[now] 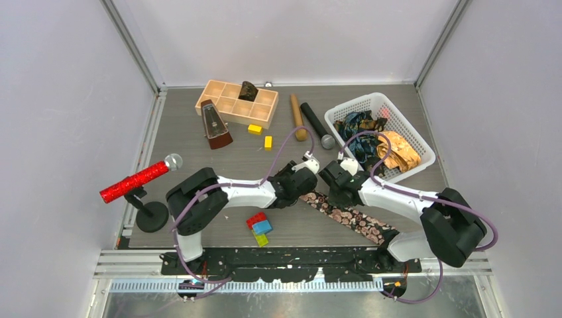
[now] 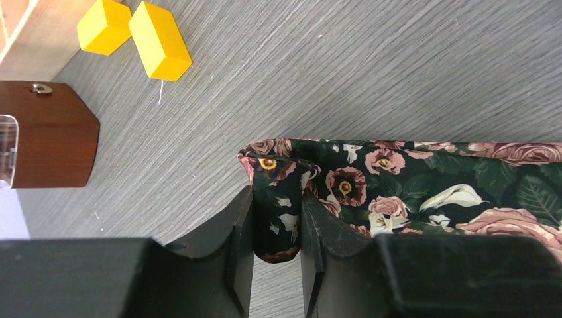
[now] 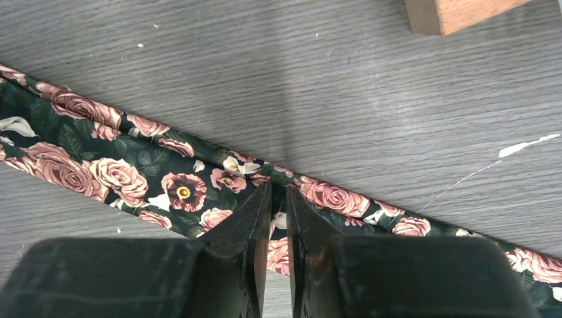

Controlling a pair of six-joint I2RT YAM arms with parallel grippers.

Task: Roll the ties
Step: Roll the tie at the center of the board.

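**Top external view: one floral tie on the table, others in the basket**

The white basket [image 1: 405, 116] at the far right holds a dark blue-teal tie [image 1: 354, 126] and a golden-orange tie [image 1: 399, 154], both loosely bunched. The wooden compartment tray [image 1: 219, 91] by the back wall holds a dark brown bundle [image 1: 248, 91] in one far-row compartment. The floral tie [image 1: 351, 217], black with pink roses, lies flat and diagonal on the table between the two arms, outside both containers.

In the left wrist view, the left gripper [image 2: 277, 228] pinches the folded-over end of the floral tie between its fingers. In the right wrist view, the right gripper [image 3: 278, 225] has its fingers almost together, nipping fabric farther along the strip. Two yellow blocks [image 2: 136, 34] lie beside a brown metronome [image 2: 50, 136].
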